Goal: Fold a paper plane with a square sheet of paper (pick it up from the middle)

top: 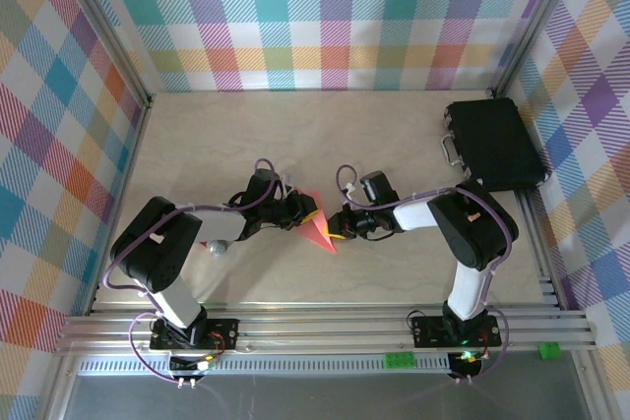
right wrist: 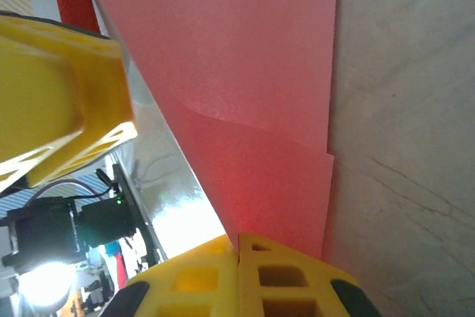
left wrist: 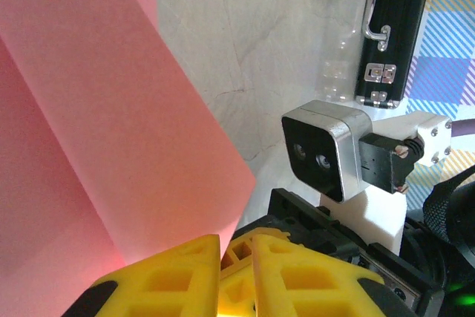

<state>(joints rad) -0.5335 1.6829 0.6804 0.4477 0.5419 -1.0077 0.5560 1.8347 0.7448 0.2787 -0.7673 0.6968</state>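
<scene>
Black-and-white left arm [top: 162,253] and right arm [top: 472,233] are reaching in from the near edge of the beige marbled table [top: 394,135], with the hands meeting mid-table.

Right hand [top: 340,228] is clamping the salmon-pink folded paper sheet [top: 320,230]. In the right wrist view its yellow fingers [right wrist: 289,283] are pressing together, and the paper sheet's narrow end is running down between them.

Left hand [top: 301,211] is sitting right at the opposite side of the paper sheet. In the left wrist view its yellow fingers [left wrist: 159,280] are showing a narrow gap, and the paper edge is running down to that gap. Cannot tell if it is actually gripping.

The paper sheet is sitting between the two hands, with its pointed end aiming toward the near edge. One overlapping fold layer is showing on its face.

Further back, a black hard case with a metal handle [top: 492,145] is lying flat at the far right of the table, well apart from the paper sheet.

Pastel checked walls [top: 325,17] are enclosing the table.
</scene>
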